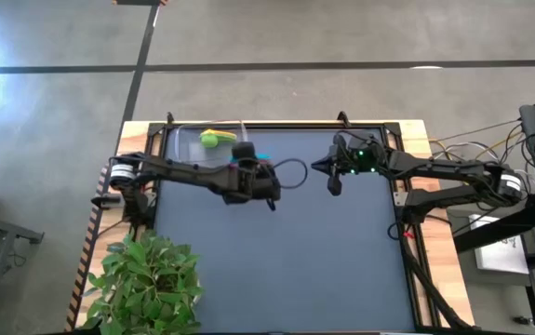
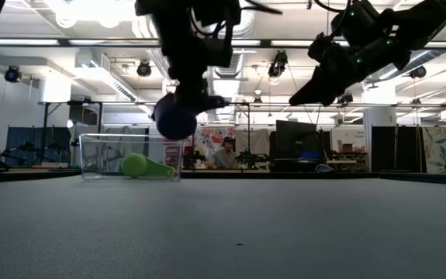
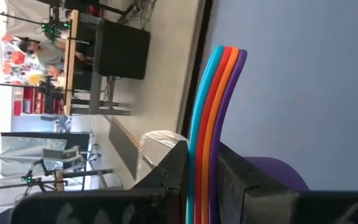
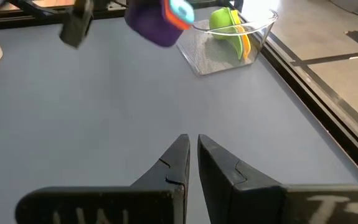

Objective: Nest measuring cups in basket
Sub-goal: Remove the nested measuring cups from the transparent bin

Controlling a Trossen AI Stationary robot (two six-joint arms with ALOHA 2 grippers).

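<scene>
**Q:** State of my fingers?

**A:** My left gripper (image 3: 200, 186) pinches the stacked handles of the nested cups (image 4: 160, 22) (purple outermost, orange, red and teal inside), held in the air near the clear basket (image 4: 263, 25). My right gripper (image 4: 193, 163) is narrowed on nothing, hovering well apart.

**Q:** How do I finish well?

**A:** The green cup (image 2: 135, 164) and yellow cup (image 4: 246, 42) lie in the basket. I judge I should carry over the rim, lower level, and release only when seated.

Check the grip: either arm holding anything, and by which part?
Left gripper holds the nested cup stack (purple outermost) by the stacked handles, lifted near the basket. Right gripper holds nothing, jaws shut.
</scene>
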